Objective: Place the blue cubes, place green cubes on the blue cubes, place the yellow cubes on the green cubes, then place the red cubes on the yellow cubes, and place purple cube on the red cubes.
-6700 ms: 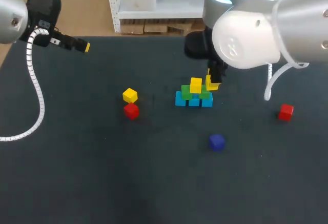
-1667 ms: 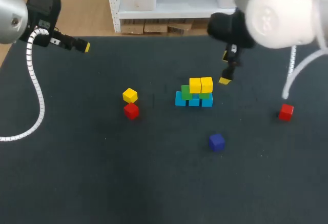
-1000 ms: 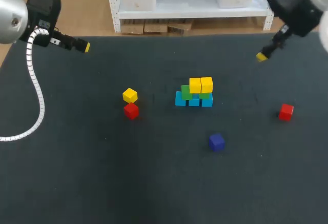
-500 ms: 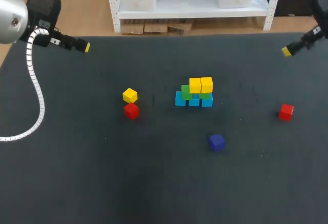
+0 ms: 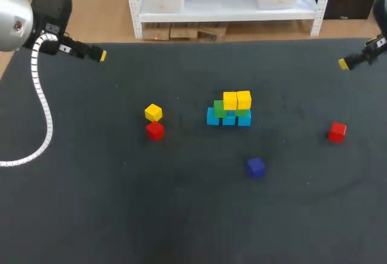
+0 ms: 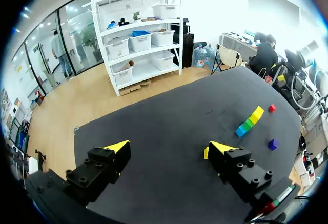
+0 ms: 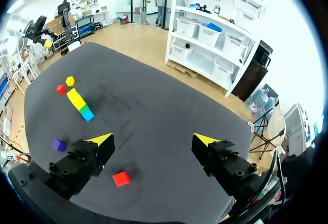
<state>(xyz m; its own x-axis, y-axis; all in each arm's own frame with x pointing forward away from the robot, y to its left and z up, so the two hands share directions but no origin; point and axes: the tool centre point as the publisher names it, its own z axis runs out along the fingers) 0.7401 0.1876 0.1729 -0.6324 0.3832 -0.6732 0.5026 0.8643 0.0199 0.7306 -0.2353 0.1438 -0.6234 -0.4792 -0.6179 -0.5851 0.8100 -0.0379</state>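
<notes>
Moved: right tool [image 5: 344,64] has pulled away from the stack, where it stood 6.7 s ago, out to the far right edge of the surface [image 5: 121,203]; left arm [image 5: 24,16] has not shifted.
Right tool: its wrist view shows the right tool [image 7: 152,141] spread wide with nothing between the fingers.
Left tool: left tool [image 6: 168,147] is likewise wide open and empty.
Cut off: the head view crops the right arm [image 5: 380,37] at the frame edge and shows a single yellow tip. The left tool [image 5: 100,54] also shows one tip there, so neither opening can be judged from above.
Hard to make out: green cubes [image 5: 221,109] are mostly covered by the yellow cubes [image 5: 237,100]. In the left wrist view only a yellow sliver shows beside a finger, and the left red cube is not seen.
Wrist only: right red cube [image 7: 121,178] lies on the surface ahead of the right tool, untouched; purple cube [image 7: 59,144] sits off beside one finger.
Stack: mid-surface, blue cubes [image 5: 228,118] in a row, green on them, two yellow on top.
Loose: loose yellow cube [image 5: 153,112] is just beside the left red cube [image 5: 155,130], left of the stack. The right red cube [image 5: 337,132] is well apart; the purple cube [image 5: 256,167] is near the stack's front.
Pose: left arm enters at the far left corner; both tools hang above the surface.
</notes>
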